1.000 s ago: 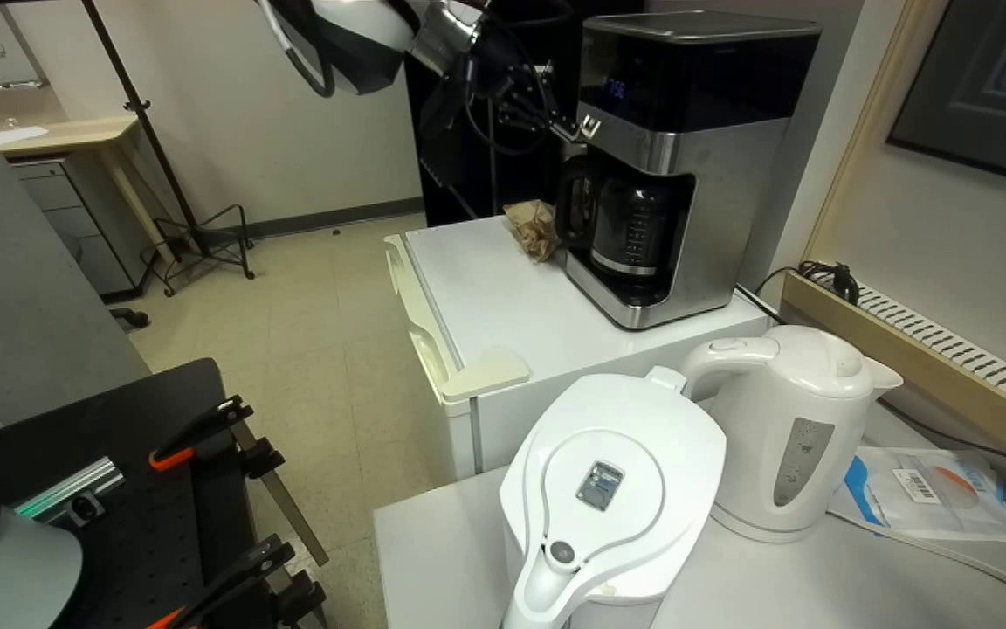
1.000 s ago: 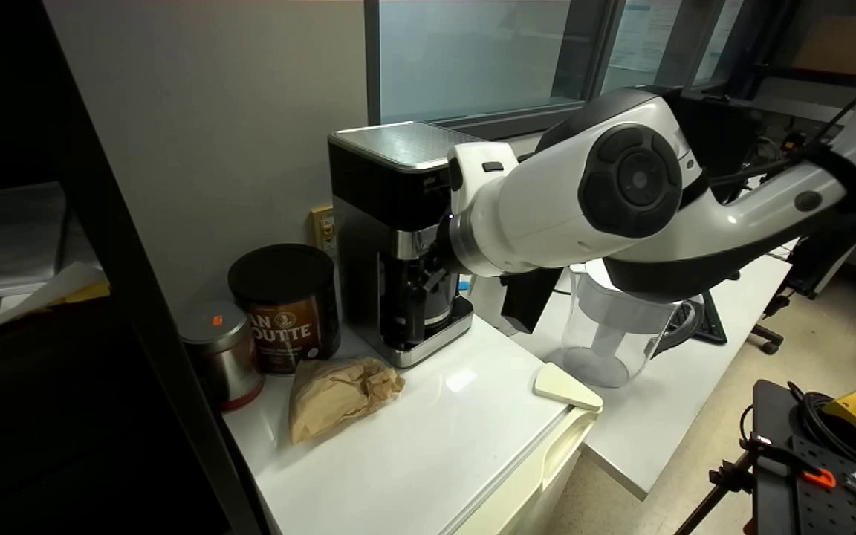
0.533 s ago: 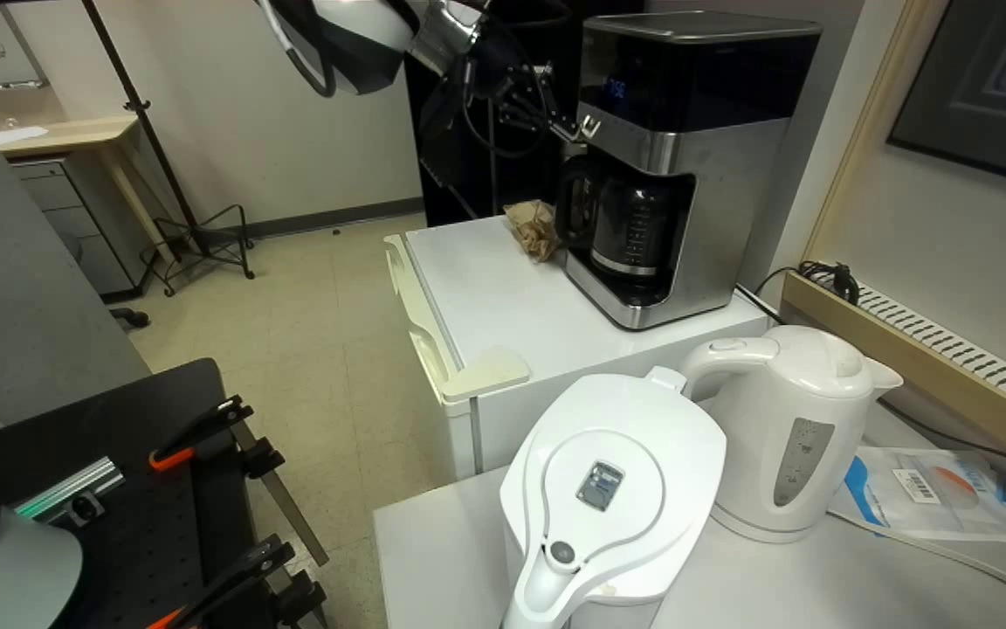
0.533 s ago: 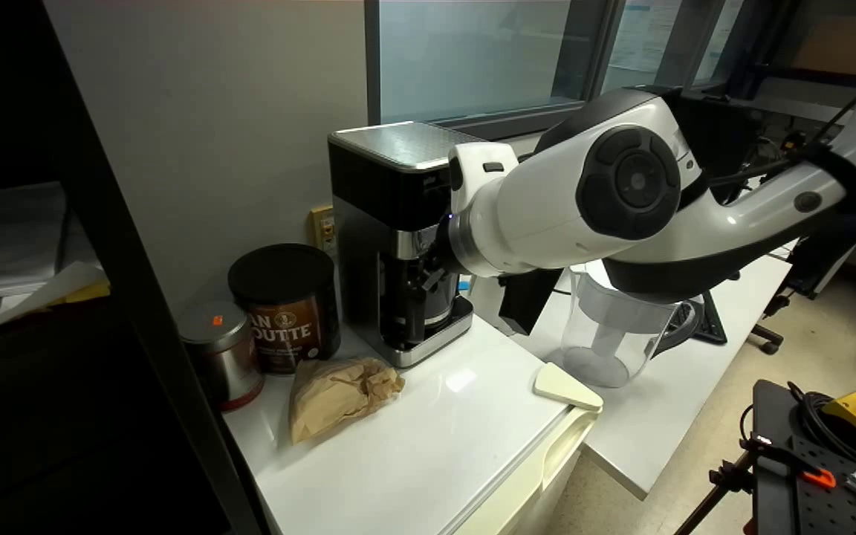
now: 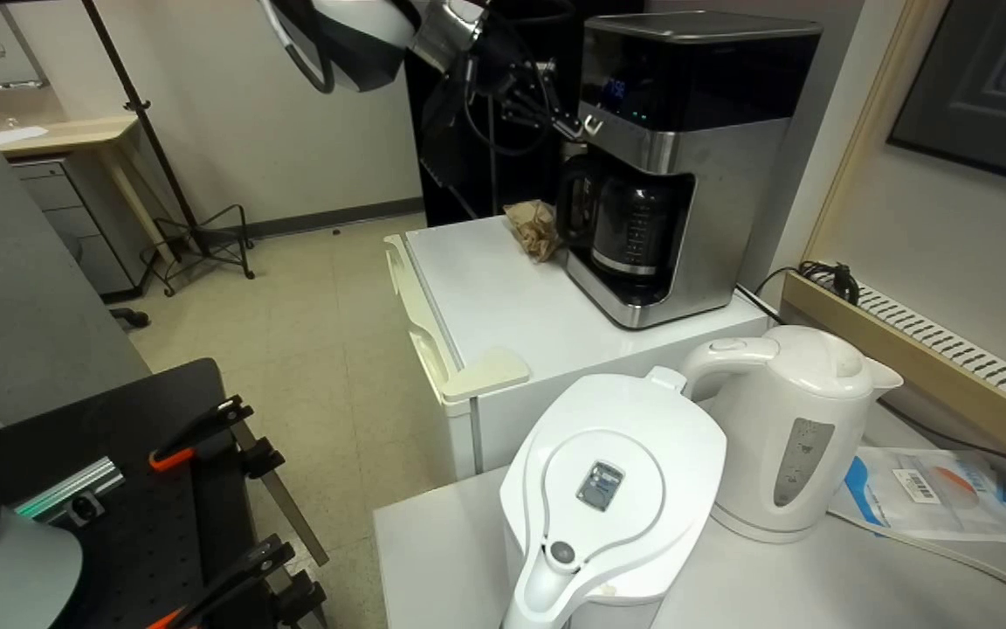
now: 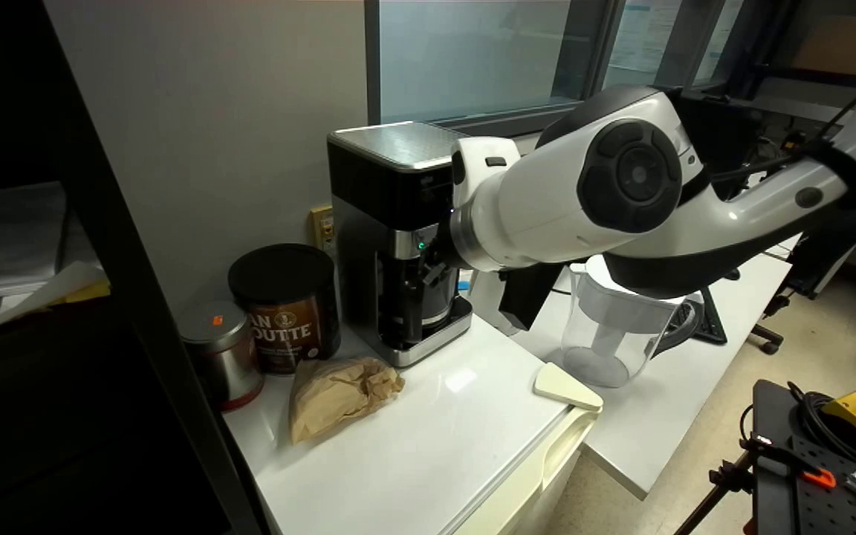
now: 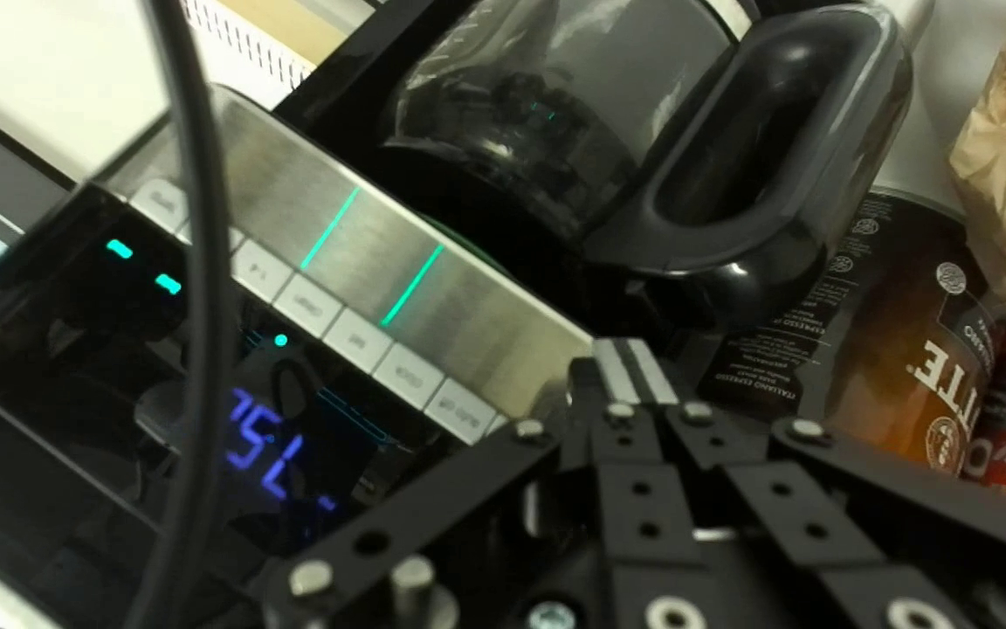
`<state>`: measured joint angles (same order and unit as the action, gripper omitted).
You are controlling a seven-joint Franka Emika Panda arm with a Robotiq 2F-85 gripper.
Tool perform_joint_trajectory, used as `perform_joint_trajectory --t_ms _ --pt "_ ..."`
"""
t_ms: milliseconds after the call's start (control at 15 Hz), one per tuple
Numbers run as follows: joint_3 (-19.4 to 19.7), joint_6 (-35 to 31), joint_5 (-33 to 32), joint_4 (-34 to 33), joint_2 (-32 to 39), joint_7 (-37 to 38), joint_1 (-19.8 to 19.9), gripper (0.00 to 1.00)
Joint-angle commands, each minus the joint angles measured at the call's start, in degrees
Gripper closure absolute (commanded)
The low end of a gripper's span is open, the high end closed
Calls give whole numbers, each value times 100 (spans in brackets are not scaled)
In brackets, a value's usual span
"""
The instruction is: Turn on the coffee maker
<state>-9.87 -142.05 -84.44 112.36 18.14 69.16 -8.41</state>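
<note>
My gripper [image 7: 632, 371] sits closed, tips together, at the front panel [image 7: 372, 253] of the coffee maker [image 5: 726, 188]; contact I can't judge. It stands on the white unit [image 6: 435, 438], green lights [image 7: 119, 249] glowing.

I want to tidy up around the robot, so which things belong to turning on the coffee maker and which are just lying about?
For the job: coffee maker; pincer.
Just lying about: white kettle; filter pitcher; brown paper bag; black-lidded canister.
</note>
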Motion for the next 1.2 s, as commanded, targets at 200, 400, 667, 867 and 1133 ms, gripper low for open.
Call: perform_joint_trajectory --t_ms 200,400,667,867,1133 --pt "127 26 -194 -81 -82 186 -56 100" --pt "106 -162 -84 184 -252 -31 14 100" --pt "159 -699 -328 801 -840 -173 122 100" --pt "155 -1173 -624 1336 -1408 -213 261 100" --pt "189 -1686 -919 2019 -2170 -289 382 100"
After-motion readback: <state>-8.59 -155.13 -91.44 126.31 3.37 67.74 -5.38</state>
